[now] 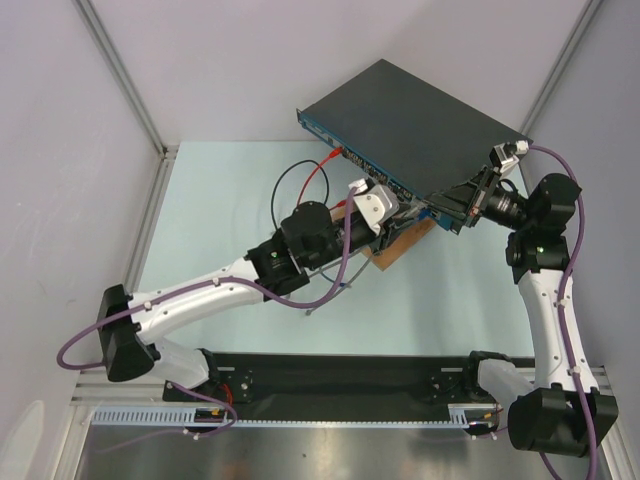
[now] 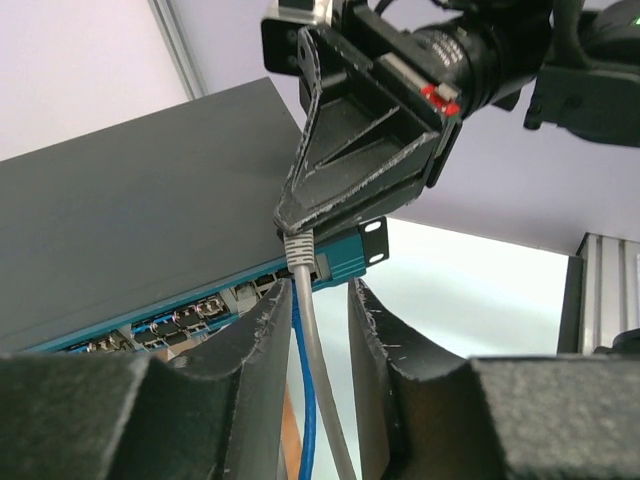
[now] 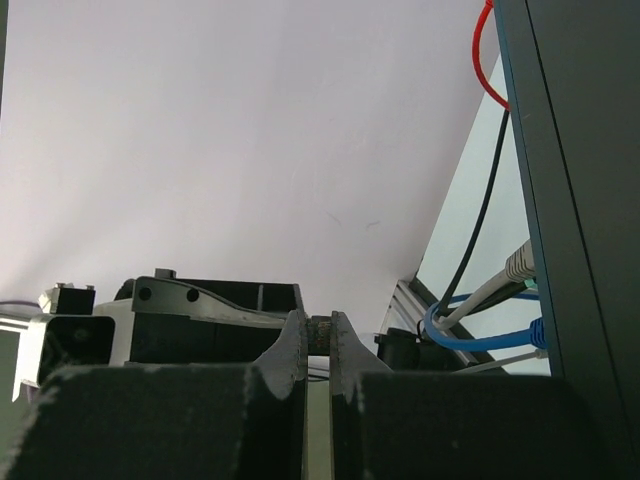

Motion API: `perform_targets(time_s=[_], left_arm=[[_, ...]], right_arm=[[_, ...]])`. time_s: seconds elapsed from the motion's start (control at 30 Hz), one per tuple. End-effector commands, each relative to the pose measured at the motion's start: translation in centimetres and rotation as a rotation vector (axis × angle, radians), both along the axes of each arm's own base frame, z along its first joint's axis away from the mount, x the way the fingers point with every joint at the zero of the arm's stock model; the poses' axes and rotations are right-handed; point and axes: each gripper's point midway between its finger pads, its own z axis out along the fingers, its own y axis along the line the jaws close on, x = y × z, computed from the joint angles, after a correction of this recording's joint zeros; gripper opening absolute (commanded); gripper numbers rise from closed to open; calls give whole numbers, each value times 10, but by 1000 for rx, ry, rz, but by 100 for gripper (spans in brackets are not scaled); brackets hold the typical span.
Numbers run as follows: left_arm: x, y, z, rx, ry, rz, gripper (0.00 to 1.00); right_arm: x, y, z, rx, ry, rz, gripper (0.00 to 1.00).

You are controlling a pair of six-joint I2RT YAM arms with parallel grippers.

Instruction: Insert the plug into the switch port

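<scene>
While the grey plug [image 2: 299,250] sits at the mouth of the end socket, just past the left hand's [image 2: 320,297] fingertips and right under the tip of the right hand [image 2: 288,216], I can't tell if it's latched.

Step in hand, my read: final seating. To do it well:
- Push straight along the socket axis, with no sideways drag on the grey cable [image 2: 312,350].
- Brace the switch [image 2: 150,200] so it can't slide away.
- Wait for the clip to catch before backing off.

Left hand is open. Its fingers stand either side of the grey cable with gaps showing, not clamping. Right hand is closed, tips together, nothing clearly held. It is touching or almost touching the plug boot from above.

Materials:
- Plug boot is pale grey, looks rubbery.
- Grey cable is round, smooth and bendy.
- A blue cable [image 2: 303,400] runs beside it between the left fingers.
- Switch is a flat matte black metal box with crisp edges.
- Its front strip [image 2: 345,255] is teal-blue with a row of small square sockets and a black bracket ear at the end.
- Hand fingers are black with rough, scuffed whitish edges.

Further out, a brown wooden board [image 1: 400,248] lies below the left hand by the switch front. A red cable [image 1: 318,180] and a black cable [image 1: 285,185] loop off to the left hand's left, over the pale green worktop [image 1: 220,200].
</scene>
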Motion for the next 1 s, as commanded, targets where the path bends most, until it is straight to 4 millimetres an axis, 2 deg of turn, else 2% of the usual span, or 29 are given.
perform_targets(time_s=[0.0,0.27,0.5,0.57,0.63,0.73,0.77,0.87,0.97], left_arm=[[0,-5,8,-41,-47,-2,33],[5,-8,5,-41,-50,17,30],[6,-9,5,-47,-56,20,12],[7,-11,3,-37,-56,19,9],[8,-12,-1,-25,-52,20,9],[8,-12,-2,-19,-50,22,16],[9,-14,-5,-12,-47,20,16],[10,-14,-3,-12,-43,26,0],[10,-13,0,-13,-35,25,0]], right_arm=[[-11,4,19,-12,-72,32,0],[-12,4,17,-14,-67,39,0],[-11,5,15,-11,-59,47,0],[-11,6,14,-10,-58,50,0],[-11,6,15,-10,-60,52,0],[-12,7,15,-10,-61,55,0],[-12,7,15,-10,-61,55,0],[-13,7,15,-11,-61,58,0],[-11,6,13,-20,-63,48,0]])
